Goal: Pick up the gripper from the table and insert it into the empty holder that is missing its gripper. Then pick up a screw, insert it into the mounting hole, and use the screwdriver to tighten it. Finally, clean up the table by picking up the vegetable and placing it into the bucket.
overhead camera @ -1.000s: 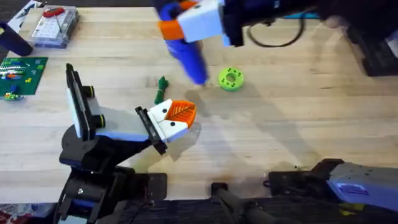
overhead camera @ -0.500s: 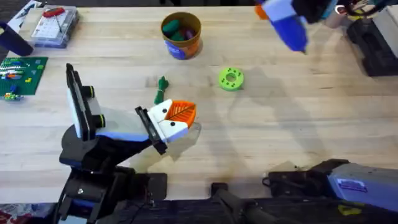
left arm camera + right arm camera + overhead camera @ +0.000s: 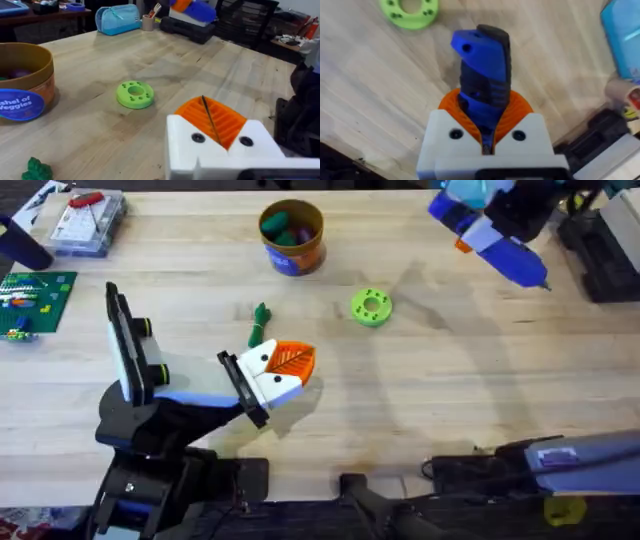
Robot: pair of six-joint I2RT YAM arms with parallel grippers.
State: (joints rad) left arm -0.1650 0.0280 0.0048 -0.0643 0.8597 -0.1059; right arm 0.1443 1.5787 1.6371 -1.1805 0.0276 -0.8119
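Between the orange ribbed pads of the right gripper sits the screwdriver, clamped around its blue body so that the tool runs straight out from the wrist; seen from above, it hangs at the far right corner of the table, tip slanted down toward the right edge, well apart from everything else. That position reads as carrying the tool out of the working area, probably to set it aside, since the fastening looks finished. Nearer the front left, the left gripper rests low over the wood with its two orange pads pressed together and nothing between them. One of those pads appears to be the gripper the task speaks of, now seated in the holder. Just beyond it lies the vegetable, flat on the wood and not yet collected. The bucket stands upright at the far edge, already holding toy pieces, and the green disc lies between it and the middle.
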